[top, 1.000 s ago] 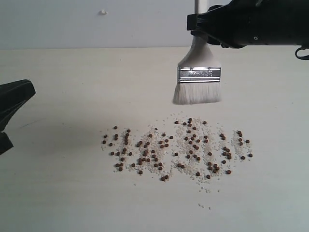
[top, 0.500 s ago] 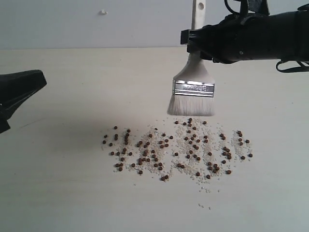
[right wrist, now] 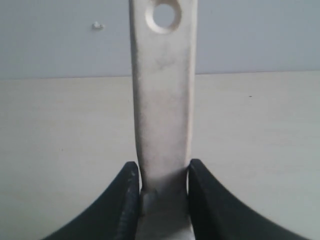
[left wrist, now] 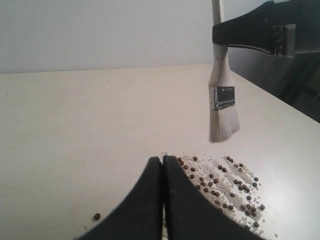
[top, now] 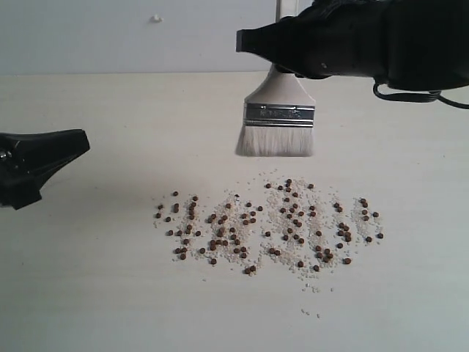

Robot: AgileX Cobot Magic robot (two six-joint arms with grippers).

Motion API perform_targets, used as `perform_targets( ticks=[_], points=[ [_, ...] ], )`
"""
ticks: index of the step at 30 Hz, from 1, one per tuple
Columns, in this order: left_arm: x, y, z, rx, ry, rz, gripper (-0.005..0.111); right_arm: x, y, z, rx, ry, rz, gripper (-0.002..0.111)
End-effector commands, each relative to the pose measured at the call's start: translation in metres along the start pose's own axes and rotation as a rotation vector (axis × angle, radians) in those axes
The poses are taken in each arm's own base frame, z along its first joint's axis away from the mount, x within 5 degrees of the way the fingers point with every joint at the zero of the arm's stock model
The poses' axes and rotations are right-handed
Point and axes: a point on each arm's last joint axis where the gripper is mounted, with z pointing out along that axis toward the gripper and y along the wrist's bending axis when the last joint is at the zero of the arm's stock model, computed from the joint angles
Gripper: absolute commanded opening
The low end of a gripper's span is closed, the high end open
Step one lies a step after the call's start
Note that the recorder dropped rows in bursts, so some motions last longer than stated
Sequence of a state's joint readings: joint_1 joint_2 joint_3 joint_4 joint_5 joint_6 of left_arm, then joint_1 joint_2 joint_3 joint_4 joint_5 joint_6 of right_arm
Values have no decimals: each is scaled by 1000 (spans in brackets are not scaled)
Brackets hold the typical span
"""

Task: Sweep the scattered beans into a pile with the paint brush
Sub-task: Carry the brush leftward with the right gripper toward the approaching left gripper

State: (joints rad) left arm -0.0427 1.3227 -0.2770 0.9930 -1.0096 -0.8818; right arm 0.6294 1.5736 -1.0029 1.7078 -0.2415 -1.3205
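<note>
The beans (top: 267, 224) lie scattered in a wide band on the pale table, brown grains mixed with whitish crumbs; the left wrist view shows the beans (left wrist: 220, 182) too. No pile shows. The paint brush (top: 277, 121) hangs upright above the band's far edge, bristles down and clear of the table. My right gripper (top: 282, 62) is shut on its cream handle (right wrist: 162, 100), one finger on each side. The left gripper (top: 80, 143) hovers to the left of the beans, shut and empty; in the left wrist view this gripper (left wrist: 163, 161) has its tips pressed together.
The beans nearest the left gripper lie at the band's left edge. A few stray crumbs (top: 311, 312) sit nearer the front than the band. The table's far edge meets a pale wall (top: 110, 29).
The right gripper has carried the brush leftward, dipping then rising, and the left gripper has advanced rightward toward the beans. The beans have not moved.
</note>
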Motion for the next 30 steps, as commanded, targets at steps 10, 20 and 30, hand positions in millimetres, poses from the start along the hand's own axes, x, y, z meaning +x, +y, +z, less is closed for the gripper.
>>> perform_targets(
  ticks=[10, 20, 30],
  points=[
    [-2, 6, 4, -21, -37, 9, 0, 3, 26, -9, -6, -58, -31, 0],
    [-15, -1, 15, 67, -66, 64, 0, 1, 30, -9, -48, -72, -1, 0],
    [-7, -7, 67, 214, 32, 48, 0, 3, 33, -9, -79, -55, -3, 0]
  ],
)
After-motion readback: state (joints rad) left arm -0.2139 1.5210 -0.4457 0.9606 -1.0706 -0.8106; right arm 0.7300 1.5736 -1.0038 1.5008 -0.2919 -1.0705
